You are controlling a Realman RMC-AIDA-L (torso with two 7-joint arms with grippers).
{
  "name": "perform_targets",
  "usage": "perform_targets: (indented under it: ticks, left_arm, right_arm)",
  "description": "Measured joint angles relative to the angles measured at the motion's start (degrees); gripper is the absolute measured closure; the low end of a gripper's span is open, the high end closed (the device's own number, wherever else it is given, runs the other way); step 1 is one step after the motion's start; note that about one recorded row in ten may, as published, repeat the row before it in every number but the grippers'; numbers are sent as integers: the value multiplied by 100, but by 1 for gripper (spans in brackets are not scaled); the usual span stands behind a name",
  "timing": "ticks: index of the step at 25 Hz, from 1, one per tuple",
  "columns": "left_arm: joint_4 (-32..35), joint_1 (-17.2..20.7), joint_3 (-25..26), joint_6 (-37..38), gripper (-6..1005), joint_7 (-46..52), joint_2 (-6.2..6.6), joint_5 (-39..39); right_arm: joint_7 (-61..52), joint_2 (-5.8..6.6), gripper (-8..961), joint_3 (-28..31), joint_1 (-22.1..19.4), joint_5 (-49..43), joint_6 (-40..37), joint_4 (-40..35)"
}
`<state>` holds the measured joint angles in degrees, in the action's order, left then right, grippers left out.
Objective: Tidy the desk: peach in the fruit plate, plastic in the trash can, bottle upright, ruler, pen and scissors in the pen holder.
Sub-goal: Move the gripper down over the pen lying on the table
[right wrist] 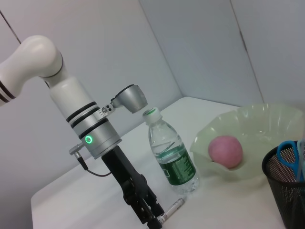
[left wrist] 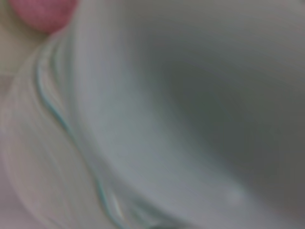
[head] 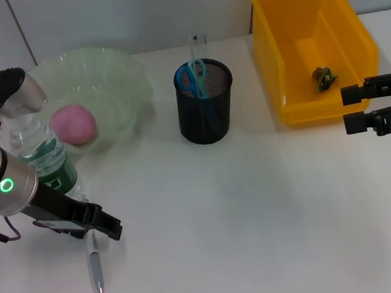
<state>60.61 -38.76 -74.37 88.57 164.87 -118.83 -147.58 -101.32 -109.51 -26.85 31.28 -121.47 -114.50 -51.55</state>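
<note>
Your left gripper (head: 101, 227) sits low on the table, fingers around the top of the silver pen (head: 95, 265); whether they clamp it you cannot tell. Just behind stands the upright water bottle (head: 44, 156), its green label unreadable. Peach (head: 74, 124) lies in the green fruit plate (head: 118, 81). Blue scissors (head: 193, 78) stand in the mesh pen holder (head: 206, 115). Your right gripper (head: 358, 108) hangs spread apart beside the yellow bin (head: 277, 57).

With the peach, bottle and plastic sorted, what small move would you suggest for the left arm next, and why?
Probably lower the left tool and close it on the pen. The pen lies flat on the table beside the upright bottle, and the tool sits right over its upper end, while the pen holder lacks it.
</note>
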Motion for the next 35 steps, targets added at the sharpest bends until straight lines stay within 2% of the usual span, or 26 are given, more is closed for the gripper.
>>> perform_targets:
  ticks: [35]
  left_arm:
    - [-97,29,-143,-67,391,-60,3,11]
  right_arm:
    - [-42,-3,122,5,18,0,-148,-13]
